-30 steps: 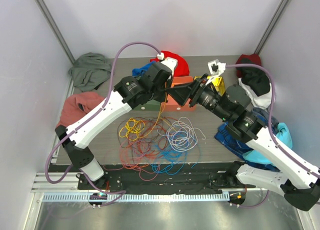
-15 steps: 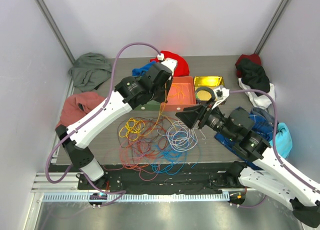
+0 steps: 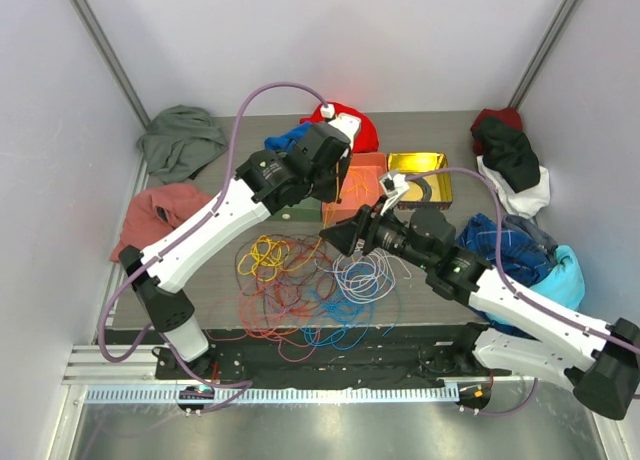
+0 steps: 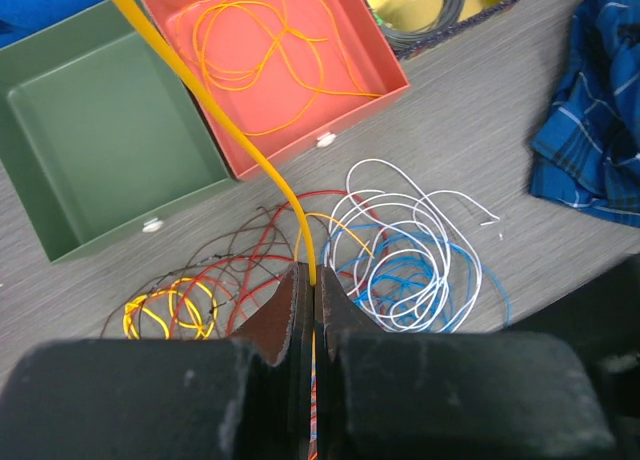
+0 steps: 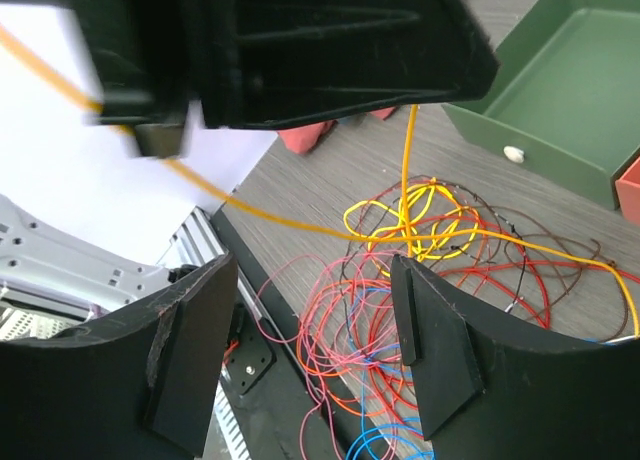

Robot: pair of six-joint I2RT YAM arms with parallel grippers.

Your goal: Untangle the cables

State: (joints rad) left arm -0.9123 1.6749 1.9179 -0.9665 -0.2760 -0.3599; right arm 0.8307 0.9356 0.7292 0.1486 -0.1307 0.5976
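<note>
The fingers of the left gripper (image 4: pixel 312 283) are clenched flat together on a thin orange cable (image 4: pixel 215 112). It is pinched right at the fingertips and stretched in a straight line up and to the left, out of the wrist view. The fingers (image 5: pixel 190 360) of the right gripper (image 5: pixel 310 345) are spread wide apart and nothing is grasped between them. This gripper is held above the tangle of cables (image 3: pixel 315 285), just beside the left gripper, whose black body fills the top of the right wrist view. The tangle is spread on the grey table (image 4: pixel 470 120) between the two arms. A yellow cable (image 4: pixel 170 305) is looped at its left side and a white cable (image 4: pixel 410 245) is coiled at its right. A blue cable (image 4: pixel 400 285) is laid under the white one, and red cables (image 5: pixel 370 340) and a brown cable (image 4: pixel 215 255) are threaded through the middle. Beyond the tangle an orange tray (image 4: pixel 375 60) is seen with an orange coil (image 4: pixel 270 55) lying loose inside it. A green tray (image 4: pixel 100 130) is set touching its left side, and a yellow tray (image 3: pixel 418 162) holding a black coil (image 4: pixel 445 25) stands at its right. A checked blue cloth (image 4: pixel 595 130) is lying on the table to the right of the cables.
</note>
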